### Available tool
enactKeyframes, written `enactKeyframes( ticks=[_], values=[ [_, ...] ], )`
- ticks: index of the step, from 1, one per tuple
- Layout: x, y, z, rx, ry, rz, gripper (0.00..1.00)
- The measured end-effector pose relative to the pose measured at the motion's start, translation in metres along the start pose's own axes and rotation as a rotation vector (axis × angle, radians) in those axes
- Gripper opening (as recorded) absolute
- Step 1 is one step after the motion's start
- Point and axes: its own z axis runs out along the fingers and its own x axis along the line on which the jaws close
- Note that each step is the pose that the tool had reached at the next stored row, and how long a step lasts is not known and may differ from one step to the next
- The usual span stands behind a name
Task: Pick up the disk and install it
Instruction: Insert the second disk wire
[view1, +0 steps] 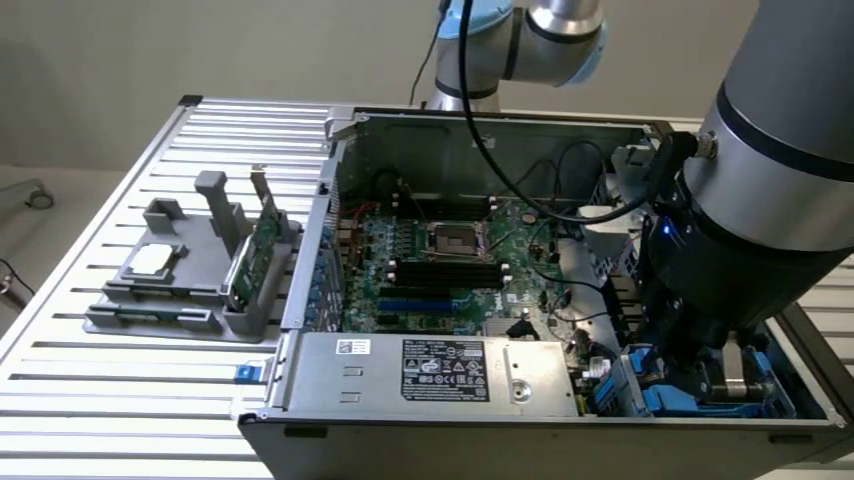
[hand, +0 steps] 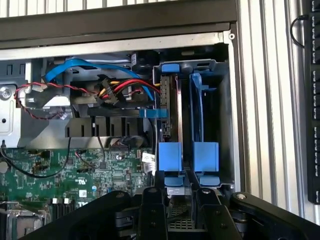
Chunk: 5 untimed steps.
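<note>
Standing edge-on in the drive bay (hand: 222, 107) at the case's (view1: 534, 425) corner, the disk (hand: 170, 107) sits beside an empty blue bracket (hand: 204, 115). The gripper (hand: 182, 197) pinches the disk's blue tab end, fingers (hand: 152, 210) partly closed.

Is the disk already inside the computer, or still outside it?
Inside. The disk stands on edge in the blue drive bay at the computer case's corner, with the gripper right above its blue bracket tabs.
</note>
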Motion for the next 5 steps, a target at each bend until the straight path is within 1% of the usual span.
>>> enactKeyframes(
  ticks=[5],
  values=[
    [0.0000, 0.0000, 0.0000, -0.0003, -0.0004, 0.003, 0.31]
  ],
)
